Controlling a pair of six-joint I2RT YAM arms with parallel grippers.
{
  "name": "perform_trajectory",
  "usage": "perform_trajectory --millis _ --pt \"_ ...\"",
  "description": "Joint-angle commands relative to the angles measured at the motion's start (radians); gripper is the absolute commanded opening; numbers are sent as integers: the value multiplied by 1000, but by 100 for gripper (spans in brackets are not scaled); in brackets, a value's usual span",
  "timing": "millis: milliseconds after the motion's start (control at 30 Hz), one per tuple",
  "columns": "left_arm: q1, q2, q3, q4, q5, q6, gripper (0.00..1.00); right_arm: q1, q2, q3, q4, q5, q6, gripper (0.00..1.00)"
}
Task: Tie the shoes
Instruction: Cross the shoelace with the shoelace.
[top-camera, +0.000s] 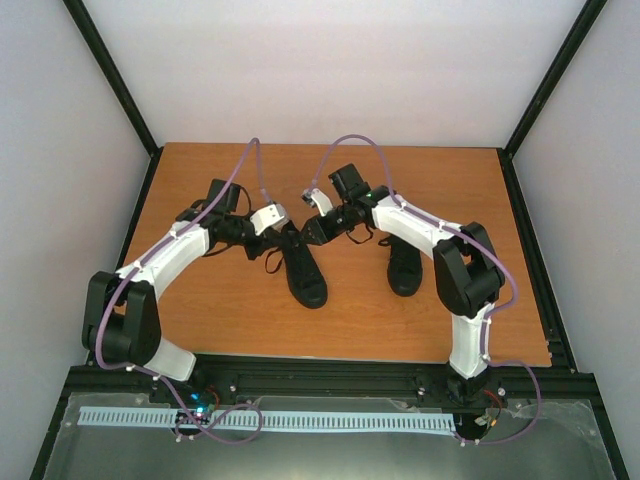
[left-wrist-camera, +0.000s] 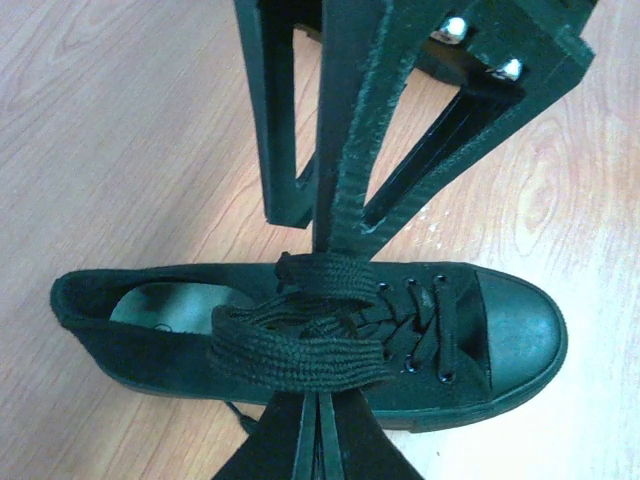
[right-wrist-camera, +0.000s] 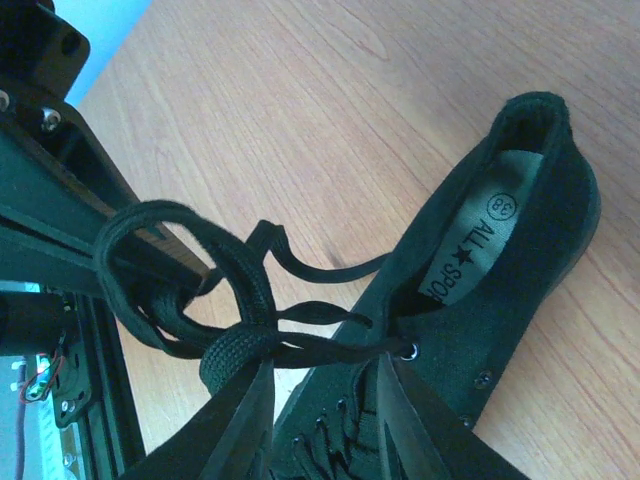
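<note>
Wooden worktop (top-camera: 220, 320), white walls behind. Both arms meet over one black canvas low-top sneaker (top-camera: 306, 278), mid-worktop. Second black sneaker (top-camera: 403, 265) lies to its right, roughly parallel, no hand on it.

Left hand (left-wrist-camera: 312, 415) clenched, with a loop of thin black lace (right-wrist-camera: 235, 350) slung round its closed fingers, probably to keep the loop open and taut. Right hand (right-wrist-camera: 325, 372) released, fingers astride the lace crossing, seemingly placed to pinch there.

Sneaker upright on its sole. Long axis runs near to far, toe near, heel far.
</note>
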Motion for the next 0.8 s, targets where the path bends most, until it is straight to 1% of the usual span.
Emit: perform_trajectory --millis 0,100,300,433,567,767 --pt "27 19 10 29 -10 -9 1 6 39 20 9 23 -4 30" --pt "39 20 6 40 16 -18 1 9 69 41 19 -4 5 29" --pt "54 32 5 48 13 -26 1 18 87 59 39 -20 12 29" --pt "63 53 3 58 3 -26 1 18 94 60 78 12 31 30" --pt "62 71 8 67 7 -31 1 17 133 81 101 43 49 31" --pt "62 72 -1 69 25 -26 1 18 159 57 172 58 59 28"
